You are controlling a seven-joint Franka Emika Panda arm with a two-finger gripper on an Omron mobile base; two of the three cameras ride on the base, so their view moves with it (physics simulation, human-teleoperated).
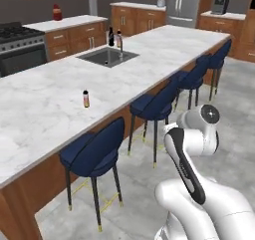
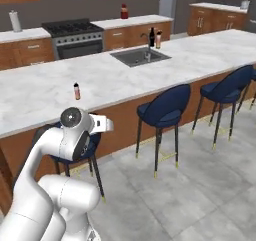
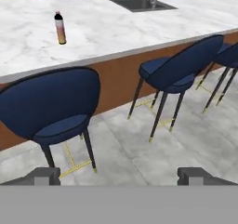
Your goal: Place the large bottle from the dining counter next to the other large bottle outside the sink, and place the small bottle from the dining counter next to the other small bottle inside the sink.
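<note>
The small bottle (image 1: 86,98) (image 2: 77,91) (image 3: 60,28), slim with an orange-pink body and dark cap, stands upright on the white marble dining counter (image 1: 45,119) (image 2: 30,100) (image 3: 116,32), near its front edge. Further along the counter lies the dark sink (image 1: 107,56) (image 2: 140,56) (image 3: 139,3) with its faucet. Just behind the basin the black large bottle (image 1: 111,36) (image 2: 152,37) and the pink large bottle (image 1: 119,38) (image 2: 159,39) stand side by side. My gripper (image 3: 120,176) is open and holds nothing. It hangs in front of the counter, at stool height, well short of the small bottle. I cannot make out what lies in the basin.
Several blue stools (image 1: 94,152) (image 2: 167,110) (image 3: 51,107) line the counter's front between me and the top. A stove (image 1: 17,40) (image 2: 75,35) and a red bottle (image 1: 57,12) (image 2: 124,11) are on the back wall counter. Grey tiled floor lies open behind the stools.
</note>
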